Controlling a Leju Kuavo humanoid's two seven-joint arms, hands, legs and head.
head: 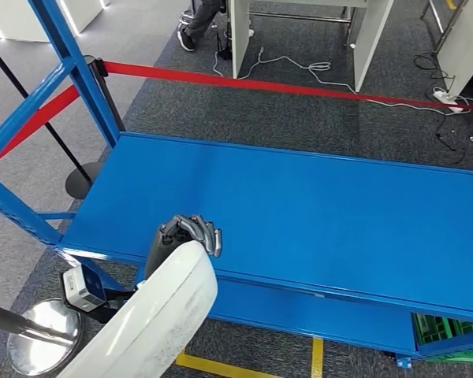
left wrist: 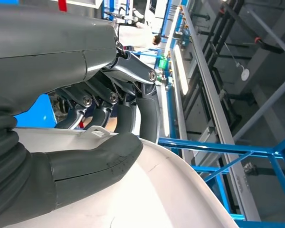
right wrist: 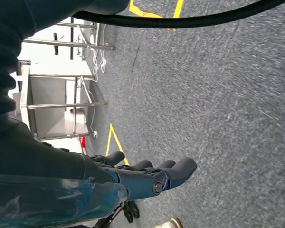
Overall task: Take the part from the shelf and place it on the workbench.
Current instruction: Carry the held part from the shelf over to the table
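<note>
currently: left hand (head: 189, 235) grips white part (head: 162, 315), fingers over its rim so i can carry it off the shelf (head: 341, 213). right hand (right wrist: 148, 173) holds nothing, fingers straight, hanging over the floor (right wrist: 223, 95).

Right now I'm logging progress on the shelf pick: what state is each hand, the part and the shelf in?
left hand: fingers curled over the white part's edge, gripping it.
white part: held, lifted in front of the shelf.
blue shelf: top board bare.
right hand: fingers extended, holding nothing, over grey carpet.
</note>
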